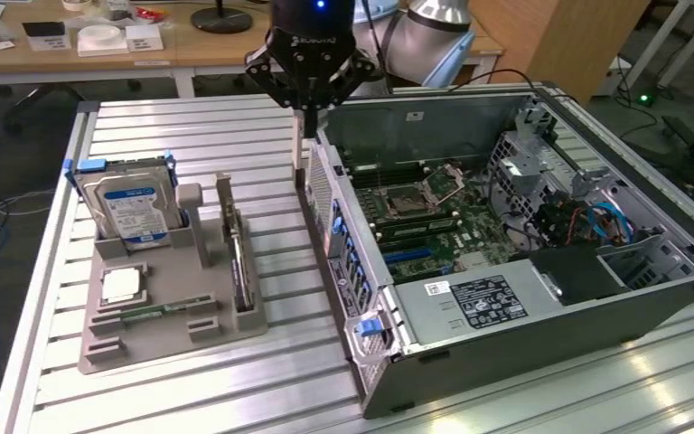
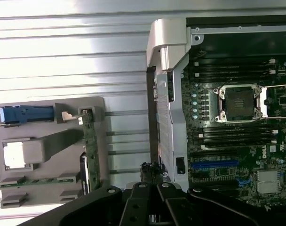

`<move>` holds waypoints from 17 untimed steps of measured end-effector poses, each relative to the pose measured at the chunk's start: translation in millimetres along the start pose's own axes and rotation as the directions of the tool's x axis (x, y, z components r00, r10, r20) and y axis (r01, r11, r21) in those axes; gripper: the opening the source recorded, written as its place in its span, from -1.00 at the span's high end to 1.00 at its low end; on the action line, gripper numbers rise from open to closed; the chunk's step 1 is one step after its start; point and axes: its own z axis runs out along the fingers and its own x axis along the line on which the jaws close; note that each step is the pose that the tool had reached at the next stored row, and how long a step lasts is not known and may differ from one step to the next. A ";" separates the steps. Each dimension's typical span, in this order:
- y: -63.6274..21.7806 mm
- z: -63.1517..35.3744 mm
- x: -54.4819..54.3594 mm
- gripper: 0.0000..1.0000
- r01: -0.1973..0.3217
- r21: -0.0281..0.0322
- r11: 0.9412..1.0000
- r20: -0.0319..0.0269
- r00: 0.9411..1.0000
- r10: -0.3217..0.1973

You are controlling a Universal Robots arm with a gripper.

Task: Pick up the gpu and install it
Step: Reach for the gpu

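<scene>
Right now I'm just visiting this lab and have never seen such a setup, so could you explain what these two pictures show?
The machine at the top of the exterior view is a robot arm ending in a gripper, shut, with nothing visibly held, hanging above the rear corner of an open computer case. That camera stands off the arm; the other sits on the wrist, looking down past the gripper. On the slatted metal table beside the case is a grey tray of parts: a hard drive, a processor, a memory stick and the gpu, standing on edge in its slot.
</scene>
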 end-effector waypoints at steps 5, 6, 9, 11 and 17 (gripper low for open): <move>-0.8 -0.2 11.1 0.79 0.000 0.000 1.000 0.000 1.000 0.000; -1.0 -0.3 13.4 0.79 0.000 0.000 1.000 0.000 1.000 0.000; -1.5 -0.4 20.0 0.79 0.000 0.000 1.000 0.000 1.000 0.000; -1.8 -0.5 24.5 0.79 0.000 0.000 1.000 0.000 1.000 0.000; -2.9 -0.7 38.1 0.79 0.000 0.000 1.000 0.000 1.000 0.000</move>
